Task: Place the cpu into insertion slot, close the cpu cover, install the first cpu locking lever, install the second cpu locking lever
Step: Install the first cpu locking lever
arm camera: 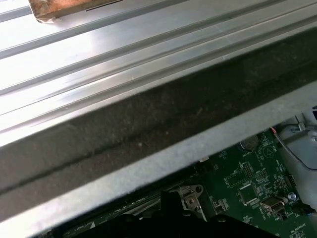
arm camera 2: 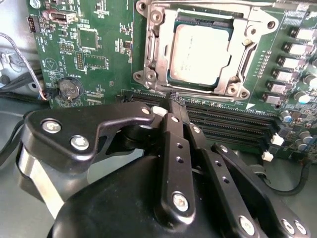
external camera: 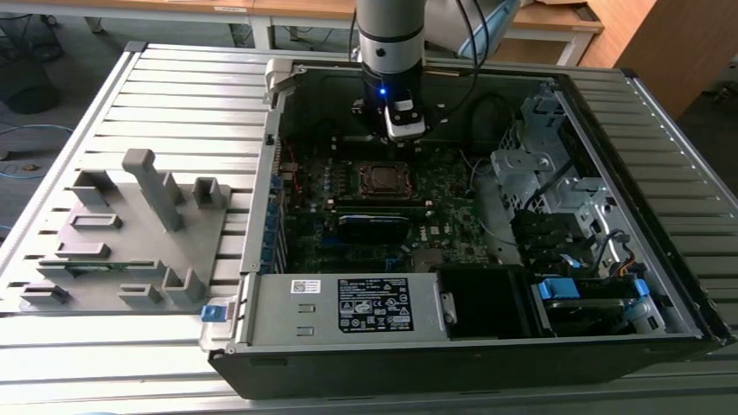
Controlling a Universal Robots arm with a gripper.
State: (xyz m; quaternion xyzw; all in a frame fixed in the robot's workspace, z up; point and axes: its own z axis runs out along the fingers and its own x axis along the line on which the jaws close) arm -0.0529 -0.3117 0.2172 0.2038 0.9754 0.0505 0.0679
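Motherboard work inside an open computer case (external camera: 645, 285): the arm's gripper (external camera: 398, 130) hangs over the dark green board (external camera: 346, 186), just beyond the insertion slot (external camera: 382, 178) at the board's middle in the exterior view.

In the second wrist view the cpu (arm camera 2: 199, 53) — a flat square chip with a dull silver-grey top — lies seated in the insertion slot (arm camera 2: 148, 54), its face showing through the square window of the cpu cover (arm camera 2: 247, 37), the thin silvery frame that lies down flat around it. The gripper (arm camera 2: 174, 101) has its black fingers (arm camera 2: 174, 144) drawn together with nothing between them, their tips meeting just beside the socket's near edge, over the first of the long black memory slots (arm camera 2: 228, 124); whether the tips touch the board cannot be told. A round coin battery (arm camera 2: 69, 89) sits on the board well off to one side of the socket.

The case rests on a slatted metal table (external camera: 173, 95). A grey fixture tray (external camera: 127, 233) with upright posts stands on that table towards the exterior view's left, apart from the case. In the first wrist view the case's metal wall (arm camera: 163, 153) runs across, with the green board (arm camera: 252, 183) below it.
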